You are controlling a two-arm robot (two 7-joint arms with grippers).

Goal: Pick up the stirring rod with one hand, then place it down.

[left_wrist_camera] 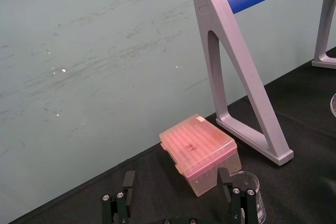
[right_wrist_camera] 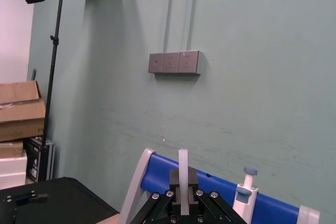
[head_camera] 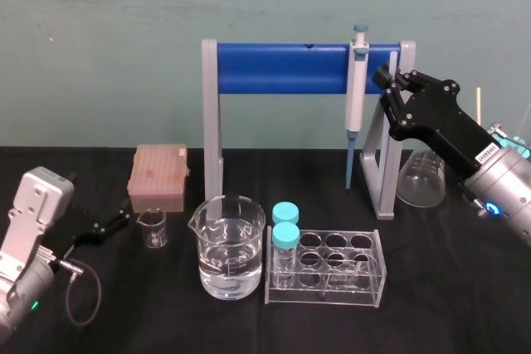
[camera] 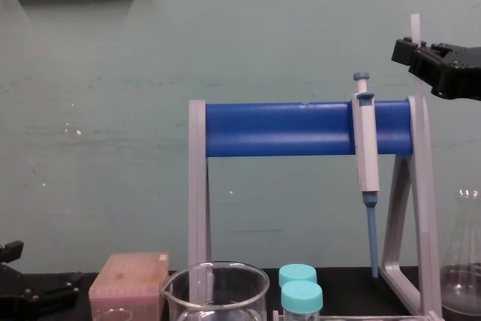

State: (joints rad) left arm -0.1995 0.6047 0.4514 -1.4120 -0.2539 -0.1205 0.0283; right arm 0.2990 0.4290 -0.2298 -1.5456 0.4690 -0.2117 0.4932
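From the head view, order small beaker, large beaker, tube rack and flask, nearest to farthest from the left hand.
1. Small beaker, just right of the left hand.
2. Large beaker, centre.
3. Tube rack, right of centre.
4. Flask, far right, where the right hand holds the stirring rod aloft.

Stirring rod (head_camera: 394,60): upper end stands clear above the right tool (head_camera: 390,80) clamped on it; the lower length shows below the tool's black fingers, in front of the stand's right leg. Flask (head_camera: 423,178): partly masked by the right arm (head_camera: 498,180); chest view crops it at the right edge. Large beaker (camera: 218,291) and capped vials (camera: 301,295): cropped at the bottom edge. Left tool (left_wrist_camera: 177,182), fingers spread, and small beaker (left_wrist_camera: 249,187): bases cropped at the bottom edge
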